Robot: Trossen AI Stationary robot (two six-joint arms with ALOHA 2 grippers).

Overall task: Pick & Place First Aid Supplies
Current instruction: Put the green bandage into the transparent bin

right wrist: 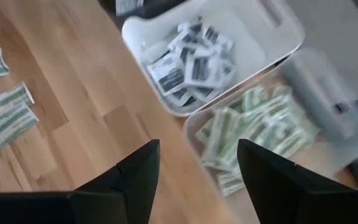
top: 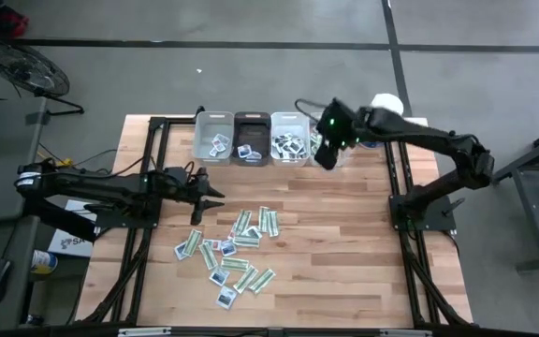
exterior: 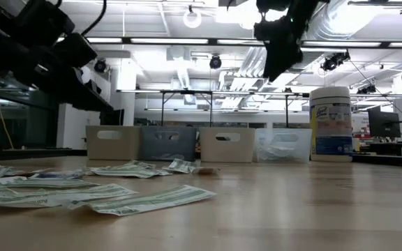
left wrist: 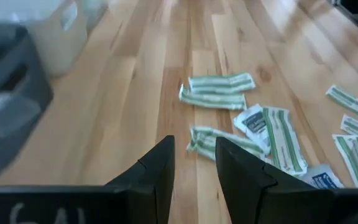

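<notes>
Hovering above the clear bin point(right wrist: 253, 134) near the tabletop's far edge, the right gripper point(right wrist: 197, 165) stood half open and empty. Green-striped packets point(right wrist: 263, 124) lay in that bin directly beneath it. The left gripper point(left wrist: 194, 162), partly open and empty, hung beside the loose packets point(top: 237, 248) mid-table.

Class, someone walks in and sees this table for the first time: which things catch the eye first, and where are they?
The packets scattered across the table's near middle stand out first. Next, the row of bins along the far edge, some already holding packets. The right end effector hangs open above the rightmost bin, beside a white canister.
</notes>
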